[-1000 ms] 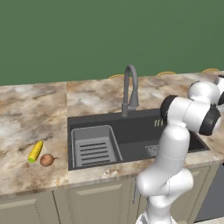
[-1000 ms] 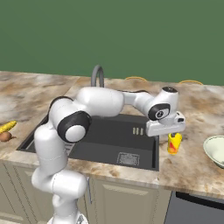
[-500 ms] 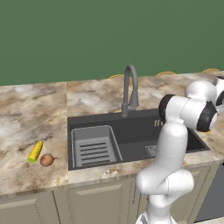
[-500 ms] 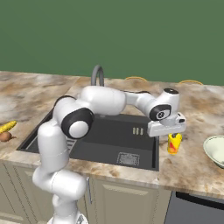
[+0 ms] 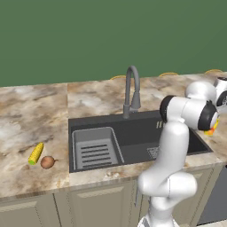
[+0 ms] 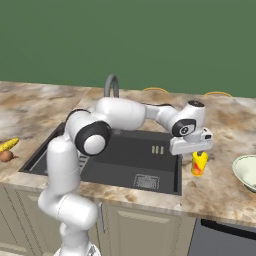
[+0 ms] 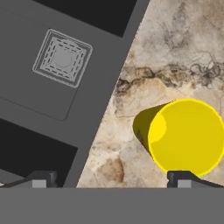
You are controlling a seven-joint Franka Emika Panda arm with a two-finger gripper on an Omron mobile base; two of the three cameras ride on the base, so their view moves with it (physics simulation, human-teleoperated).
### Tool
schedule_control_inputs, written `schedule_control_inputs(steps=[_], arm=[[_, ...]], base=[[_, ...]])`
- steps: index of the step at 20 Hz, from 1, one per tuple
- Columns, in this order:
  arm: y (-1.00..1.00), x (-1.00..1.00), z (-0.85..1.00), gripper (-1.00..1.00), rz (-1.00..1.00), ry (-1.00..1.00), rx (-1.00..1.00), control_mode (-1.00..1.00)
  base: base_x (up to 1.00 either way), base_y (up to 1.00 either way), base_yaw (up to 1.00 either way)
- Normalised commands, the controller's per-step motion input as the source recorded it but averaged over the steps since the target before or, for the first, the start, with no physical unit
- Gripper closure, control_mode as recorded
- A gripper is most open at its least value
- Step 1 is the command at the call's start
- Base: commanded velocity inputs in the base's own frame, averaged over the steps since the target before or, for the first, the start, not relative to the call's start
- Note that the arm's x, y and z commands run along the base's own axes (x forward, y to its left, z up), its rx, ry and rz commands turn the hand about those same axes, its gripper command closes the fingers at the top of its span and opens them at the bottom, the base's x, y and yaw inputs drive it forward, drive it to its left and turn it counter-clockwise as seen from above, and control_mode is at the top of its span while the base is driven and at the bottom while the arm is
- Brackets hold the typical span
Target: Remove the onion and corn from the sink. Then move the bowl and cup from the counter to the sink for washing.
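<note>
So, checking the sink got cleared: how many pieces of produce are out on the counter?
2, both left of the sink: the short yellow corn cob and, beside it, the small round reddish-brown onion.

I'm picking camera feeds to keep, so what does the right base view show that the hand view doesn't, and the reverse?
Right base view alone: the bowl at the right edge of the counter, the corn and onion lying left of the sink, the faucet, and the open gripper just above the cup.

Hand view alone: straight down into the cup's open yellow mouth.

Shared: the cup, standing beside the sink's rim, the drain grate and the marbled counter.
</note>
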Motion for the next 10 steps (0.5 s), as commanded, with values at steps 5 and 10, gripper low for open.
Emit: schedule_control_inputs(steps=[5, 10], arm=[[-0.12, 0.19, -0.05, -1.00, 0.00, 0.00, 0.00, -1.00], [-0.14, 0.21, -0.06, -1.00, 0.00, 0.00, 0.00, -1.00]], base=[[0.00, 0.00, 0.00], [0.00, 0.00, 0.00]])
